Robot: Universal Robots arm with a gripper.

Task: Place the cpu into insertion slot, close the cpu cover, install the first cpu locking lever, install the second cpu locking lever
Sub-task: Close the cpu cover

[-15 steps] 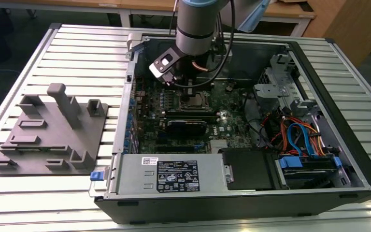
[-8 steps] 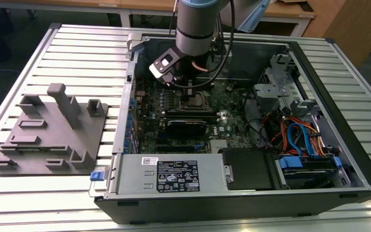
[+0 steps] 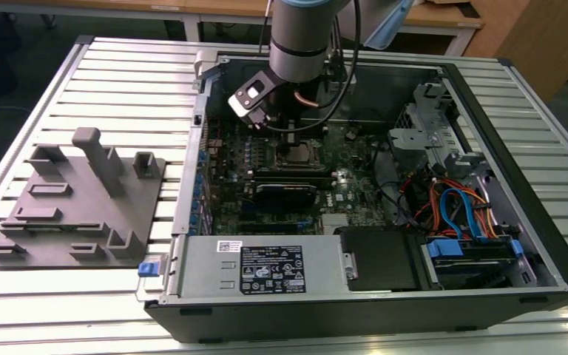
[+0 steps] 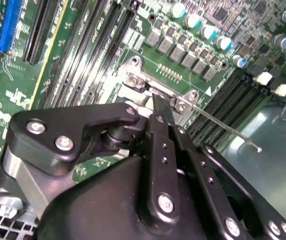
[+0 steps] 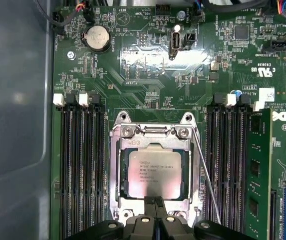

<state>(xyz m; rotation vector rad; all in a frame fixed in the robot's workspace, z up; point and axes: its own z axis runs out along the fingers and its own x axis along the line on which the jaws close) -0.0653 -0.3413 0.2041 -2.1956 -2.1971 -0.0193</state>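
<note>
The cpu (image 5: pixel 155 172), a pale silver square chip, lies in the insertion slot (image 3: pixel 299 153) on the green motherboard. The cpu cover (image 5: pixel 115 170), a silver frame plate, lies flat around it with the chip showing through its window. A thin wire locking lever (image 5: pixel 206 180) slants away from the socket's side, unlatched; in the second wrist view the lever (image 4: pixel 227 130) juts out over the memory slots. My gripper (image 5: pixel 156 202) is shut, its black fingertips pressed together at the cover's edge, next to the chip. In the second wrist view the gripper (image 4: pixel 160 102) points down at the socket's hinge end.
Long black memory slots (image 5: pixel 80 170) flank the socket, with a green memory module (image 5: pixel 257 170) on one side. A coin battery (image 5: pixel 97 37) sits farther along the board. The open computer case (image 3: pixel 521 89) surrounds the arm. A grey fixture plate (image 3: pixel 77 200) lies on the exterior view's left.
</note>
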